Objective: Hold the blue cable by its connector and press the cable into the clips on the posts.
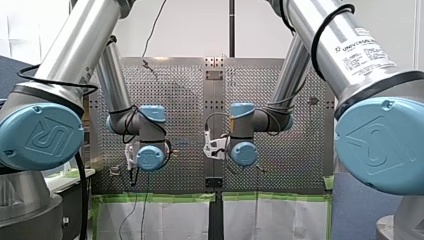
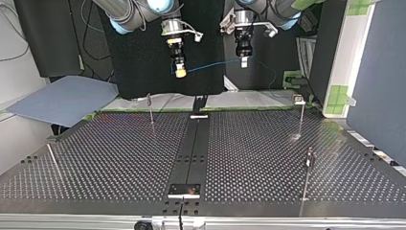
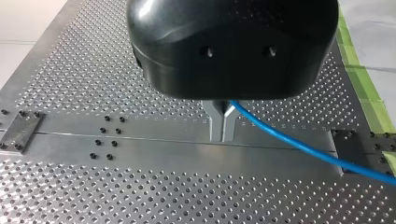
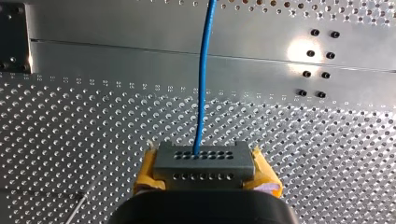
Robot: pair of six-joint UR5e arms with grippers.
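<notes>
The blue cable [image 2: 210, 66] hangs in the air between my two grippers, high above the perforated table [image 2: 119, 158]. In the top view my right gripper [image 2: 180, 73] with yellow pads is left of my left gripper [image 2: 243, 62]. The right wrist view shows my right gripper [image 4: 204, 158] shut on the grey connector [image 4: 203, 173], with the cable [image 4: 202, 74] running straight ahead from it. In the left wrist view my left gripper [image 3: 223, 137] has its metal fingers shut on the cable [image 3: 299, 145], which trails off to one side.
Thin posts stand on the table in the top view: one post [image 2: 151, 109] at the back left, one post [image 2: 300, 117] at the back right, one post [image 2: 308, 175] at the front right. A thin rod [image 2: 53, 160] is at the left. A dark centre strip [image 2: 191, 148] divides the table.
</notes>
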